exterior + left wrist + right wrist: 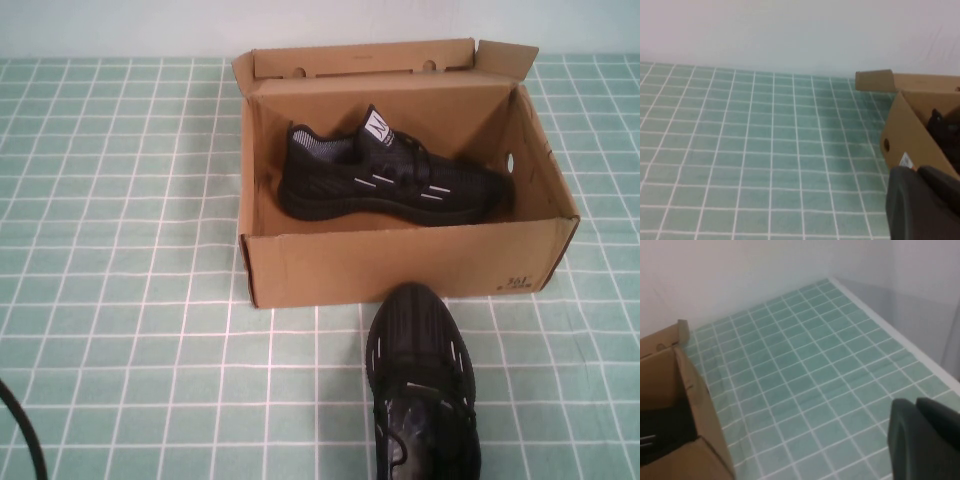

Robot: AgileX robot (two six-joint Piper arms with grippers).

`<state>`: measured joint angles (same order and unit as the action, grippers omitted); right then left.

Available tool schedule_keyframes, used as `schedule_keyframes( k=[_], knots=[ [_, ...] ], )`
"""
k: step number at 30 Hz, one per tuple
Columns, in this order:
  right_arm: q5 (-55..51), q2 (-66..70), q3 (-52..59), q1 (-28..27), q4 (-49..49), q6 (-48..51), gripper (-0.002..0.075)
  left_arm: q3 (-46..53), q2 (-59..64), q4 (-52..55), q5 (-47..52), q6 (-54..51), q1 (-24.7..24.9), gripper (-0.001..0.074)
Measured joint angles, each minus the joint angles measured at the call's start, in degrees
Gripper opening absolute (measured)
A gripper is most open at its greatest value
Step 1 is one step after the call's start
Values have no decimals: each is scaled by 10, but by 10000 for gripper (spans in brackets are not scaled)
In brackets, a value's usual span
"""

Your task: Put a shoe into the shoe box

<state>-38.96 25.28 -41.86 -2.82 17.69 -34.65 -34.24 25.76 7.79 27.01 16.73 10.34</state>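
Observation:
The brown cardboard shoe box (400, 265) stands open at the middle back of the table, its flap lid raised behind it. One black shoe (390, 180) with white dashes lies inside on its sole, toe to the right. A second, matching shoe (422, 390) sits on the table just in front of the box, toe pointing at its front wall. Neither arm shows in the high view. My left gripper (917, 171) hangs shut and empty left of the shoe box (910, 135). My right gripper (916, 402) is shut and empty, to the right of the shoe box (700, 410).
A green tiled cloth (130, 200) covers the table. A black cable (20, 430) curves in at the near left corner. The table's right edge (920, 345) runs beside a pale wall.

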Motion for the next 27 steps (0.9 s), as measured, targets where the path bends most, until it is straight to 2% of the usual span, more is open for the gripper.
schedule_keyframes(
  k=[4, 10, 14, 17, 19, 22, 25, 27],
  knots=[
    [-1, 11, 10, 0, -163, 20, -7, 0, 1, 3, 30, -1, 0, -4],
    [-16, 71, 31, 3, -447, 319, -7, 0, 1, -14, 121, -2, 0, -4],
    [-85, 155, 26, 30, -620, 507, -7, 0, 1, -49, 153, -2, 0, -4],
    [-127, 223, 23, 65, -719, 592, -6, 3, 1, -73, 160, -2, 0, -4],
    [-134, 267, 20, 104, -750, 615, -5, 8, 1, -83, 164, -3, 0, -4],
    [-131, 333, 3, 182, -739, 617, -5, 16, 1, -88, 169, -3, 0, -4],
    [-102, 385, -26, 280, -696, 594, -5, 24, 1, -89, 171, -3, 0, -4],
    [-68, 415, -52, 355, -639, 542, -4, 28, 1, -90, 176, -3, 0, -4]
  ],
)
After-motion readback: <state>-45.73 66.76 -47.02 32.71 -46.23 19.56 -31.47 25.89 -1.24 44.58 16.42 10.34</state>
